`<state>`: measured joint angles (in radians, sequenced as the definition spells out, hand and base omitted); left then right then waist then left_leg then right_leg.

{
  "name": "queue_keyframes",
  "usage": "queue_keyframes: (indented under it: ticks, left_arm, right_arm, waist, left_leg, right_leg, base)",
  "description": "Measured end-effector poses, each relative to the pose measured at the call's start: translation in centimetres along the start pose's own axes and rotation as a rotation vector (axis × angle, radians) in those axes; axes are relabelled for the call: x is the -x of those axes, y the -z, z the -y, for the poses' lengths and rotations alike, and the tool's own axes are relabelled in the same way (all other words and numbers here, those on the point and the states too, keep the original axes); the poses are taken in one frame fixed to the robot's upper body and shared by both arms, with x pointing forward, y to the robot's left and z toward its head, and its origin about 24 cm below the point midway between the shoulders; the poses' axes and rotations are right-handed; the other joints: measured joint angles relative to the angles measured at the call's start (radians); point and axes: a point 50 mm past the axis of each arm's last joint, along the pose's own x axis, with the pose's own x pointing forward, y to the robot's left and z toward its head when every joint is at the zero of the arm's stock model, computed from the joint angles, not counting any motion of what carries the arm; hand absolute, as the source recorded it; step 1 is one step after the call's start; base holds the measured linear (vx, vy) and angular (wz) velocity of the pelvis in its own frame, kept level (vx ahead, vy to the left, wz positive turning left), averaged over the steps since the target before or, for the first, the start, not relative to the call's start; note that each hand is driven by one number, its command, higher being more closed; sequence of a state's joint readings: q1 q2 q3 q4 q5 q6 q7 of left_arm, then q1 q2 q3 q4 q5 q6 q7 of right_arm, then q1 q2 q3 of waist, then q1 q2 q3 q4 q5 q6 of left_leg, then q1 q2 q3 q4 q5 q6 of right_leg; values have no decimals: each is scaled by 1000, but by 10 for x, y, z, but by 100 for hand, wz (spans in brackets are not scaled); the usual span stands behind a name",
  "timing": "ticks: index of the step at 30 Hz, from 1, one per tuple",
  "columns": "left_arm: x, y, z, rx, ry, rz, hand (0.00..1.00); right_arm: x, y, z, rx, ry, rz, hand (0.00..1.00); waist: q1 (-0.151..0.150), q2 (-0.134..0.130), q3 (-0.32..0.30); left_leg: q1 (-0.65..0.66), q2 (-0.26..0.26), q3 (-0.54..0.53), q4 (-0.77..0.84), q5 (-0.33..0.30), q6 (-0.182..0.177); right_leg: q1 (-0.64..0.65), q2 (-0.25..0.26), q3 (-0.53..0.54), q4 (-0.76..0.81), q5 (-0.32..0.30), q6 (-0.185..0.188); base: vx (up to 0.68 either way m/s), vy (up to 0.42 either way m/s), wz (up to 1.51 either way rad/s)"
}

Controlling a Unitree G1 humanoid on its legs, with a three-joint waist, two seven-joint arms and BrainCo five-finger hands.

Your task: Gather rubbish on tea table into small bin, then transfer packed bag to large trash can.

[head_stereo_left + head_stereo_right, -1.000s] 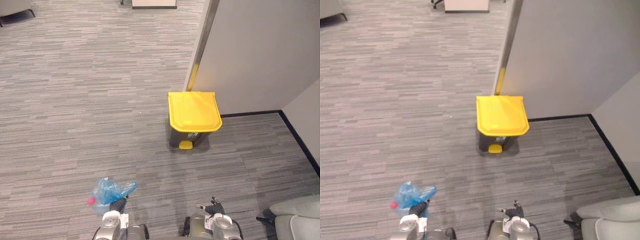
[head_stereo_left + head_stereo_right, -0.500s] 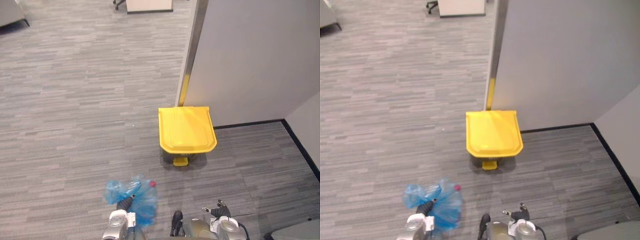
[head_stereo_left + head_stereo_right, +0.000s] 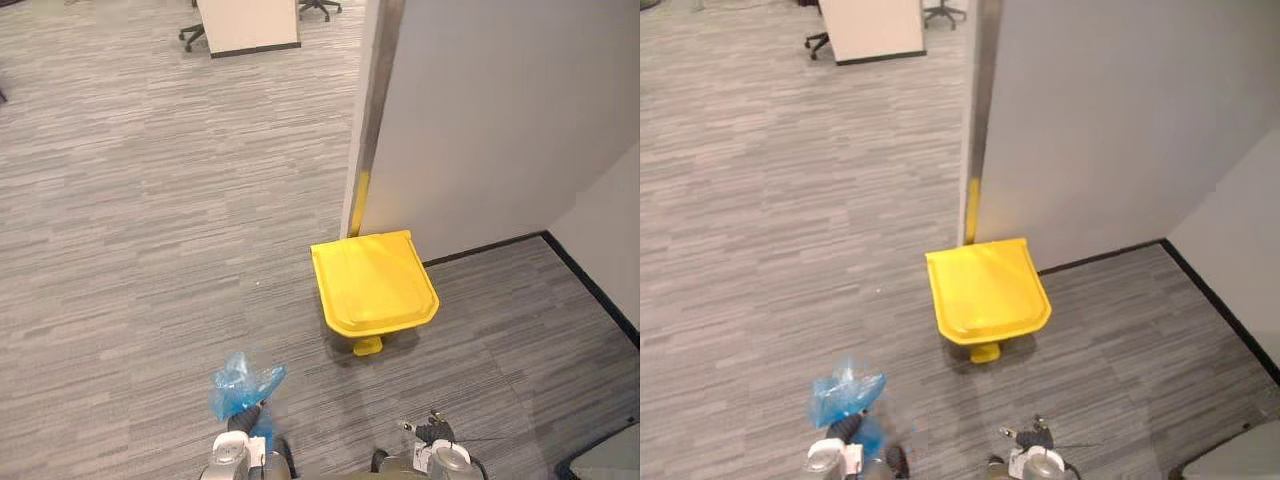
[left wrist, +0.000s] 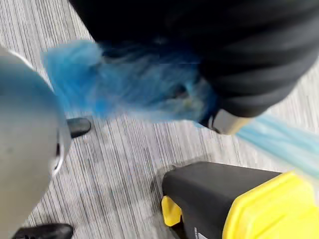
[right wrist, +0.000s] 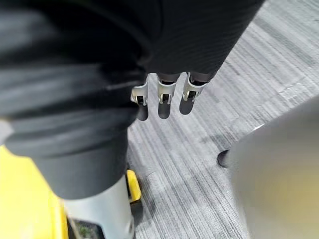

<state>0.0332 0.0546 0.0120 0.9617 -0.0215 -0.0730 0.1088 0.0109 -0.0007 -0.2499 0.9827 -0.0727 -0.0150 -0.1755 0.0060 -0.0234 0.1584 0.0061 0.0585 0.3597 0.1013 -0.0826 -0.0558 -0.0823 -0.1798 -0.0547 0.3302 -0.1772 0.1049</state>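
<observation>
The blue bag [image 3: 243, 385] has swung back above the left hand [image 3: 236, 452], fingers clenched on its neck, right hand [image 5: 162, 99] hanging slack and empty — step closer, tread the pedal [image 3: 367, 346], lift the trash can [image 3: 373, 283] lid first — then drop.

- The blue bag [image 3: 243, 385]: thin translucent plastic, crumpled and gathered to a neck in the left hand [image 4: 249, 64], held off the carpet floor [image 3: 150, 250], apart from the can.
- The trash can [image 4: 209, 191]: dark body, yellow lid [image 3: 373, 283] shut, yellow pedal [image 3: 367, 346] in front, upright on the floor against the grey wall [image 3: 480, 120].
</observation>
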Motion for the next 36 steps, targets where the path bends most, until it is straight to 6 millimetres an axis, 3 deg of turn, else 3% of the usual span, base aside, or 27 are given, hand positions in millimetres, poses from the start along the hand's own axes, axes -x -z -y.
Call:
queue_keyframes:
  ticks: [5,8,10,14,31,33,34,35,36]
  left_arm:
    - [0,2,-3,-6,-8,-6,100]
    - [0,6,-13,-22,-30,-29,100]
    - [0,11,-12,-21,-30,-47,100]
    - [1,12,-11,-12,-26,-50,100]
    - [1,12,-10,-14,-20,-50,100]
    - [1,13,-16,-20,-34,-53,100]
    - [1,14,-19,-23,-39,-52,100]
    - [2,14,-19,-23,-40,-52,100]
    - [2,15,-18,-20,-40,-54,100]
  right_arm:
    - [-1,1,0,31,-7,-5,0]
    - [-1,6,-2,38,-15,-33,0]
    - [0,8,-1,41,-11,-40,0]
    - [0,10,0,43,-11,-48,0]
    - [-1,13,0,63,-17,-70,0]
    - [-1,13,-1,60,-17,-67,0]
    - [-1,11,0,49,-12,-62,0]
    - [-1,12,1,45,-8,-64,0]
    - [-1,12,4,34,1,-60,0]
  waist:
    - [-4,-1,0]
    - [-1,-15,-8]
    - [-7,-5,-6]
    - [-4,-6,-14]
    - [-3,-12,-18]
    - [-3,-19,-14]
    - [-2,-25,-10]
    - [-3,-25,-10]
    - [-4,-16,-6]
  left_leg:
    - [42,-25,3,-64,16,15]
    - [44,-44,-87,-102,43,12]
    - [51,-38,-128,-120,55,10]
    - [81,-22,-143,-179,85,-2]
    - [70,-20,-97,-204,86,-1]
    - [41,-29,-100,-155,47,13]
    - [17,-38,-107,-68,-11,18]
    - [13,-40,-111,-41,-30,21]
    - [1,-32,-126,22,-86,34]
  right_leg:
    - [-22,-20,-17,31,4,-4]
    - [23,-10,-28,-87,8,-10]
    - [57,0,-52,-130,24,-12]
    - [104,27,-76,-198,52,-24]
    - [95,39,-35,-269,98,-19]
    - [74,21,-33,-238,84,-5]
    - [64,-4,-34,-172,46,14]
    - [64,-11,-35,-151,35,24]
    - [50,-23,-35,-53,18,45]
  base:
    - [16,43,-12]
    - [54,-17,2]
    - [48,-54,16]
    - [32,-41,12]
    - [-6,-2,-8]
    - [20,25,3]
    - [40,44,11]
    - [61,63,18]
    - [52,112,32]
